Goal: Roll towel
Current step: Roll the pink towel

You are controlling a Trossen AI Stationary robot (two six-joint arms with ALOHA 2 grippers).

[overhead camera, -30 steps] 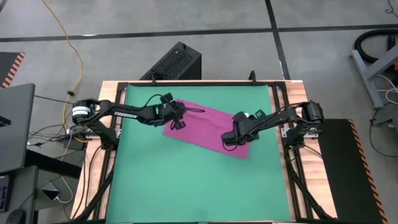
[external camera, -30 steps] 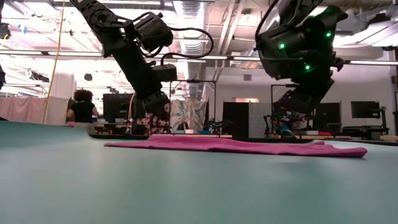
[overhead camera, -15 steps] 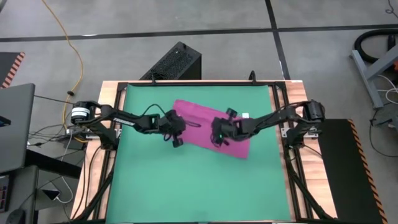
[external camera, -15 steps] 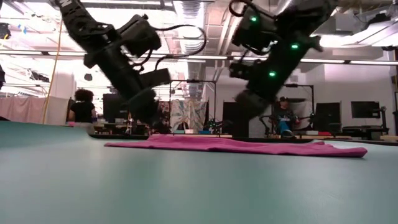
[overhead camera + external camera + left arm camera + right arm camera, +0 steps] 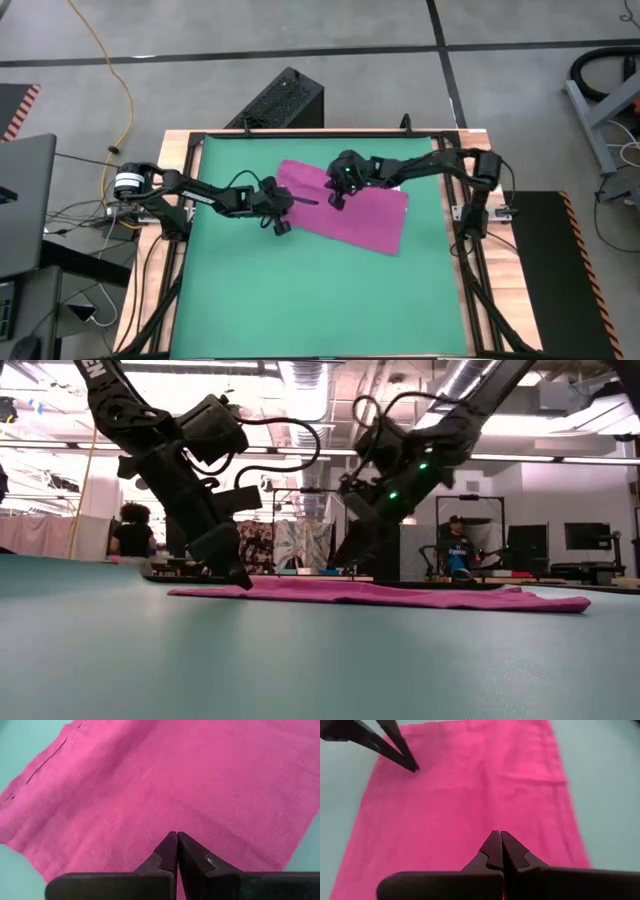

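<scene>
The magenta towel (image 5: 350,208) lies spread flat on the green mat (image 5: 300,290), one layer, slanting from far left to near right. My left gripper (image 5: 284,206) is shut, and its tips stand at the towel's left edge (image 5: 243,583). In its wrist view the closed tips (image 5: 176,835) point onto the cloth. My right gripper (image 5: 335,193) is also shut (image 5: 498,834) and stands over the towel's far left part, slanting down. The right wrist view shows the left fingers (image 5: 405,757) at the towel's edge. My left gripper's shut tips slant down from the table's left side to the towel's left edge (image 5: 250,586); whether they touch the cloth I cannot tell. My right gripper's shut tips point down at the towel's far left part (image 5: 495,815); whether they touch I cannot tell.
The wooden table frame (image 5: 455,215) borders the mat on both sides. A black box (image 5: 283,100) sits beyond the far edge. The mat's near half is bare green. Beyond the table, people (image 5: 130,530) show in the room.
Both grippers have shut. My right gripper has gone from the towel's near right corner toward the table's left and far edge, across the towel. My left gripper has come down a little toward the near edge, to the towel's left edge. The towel lies flat as before.
</scene>
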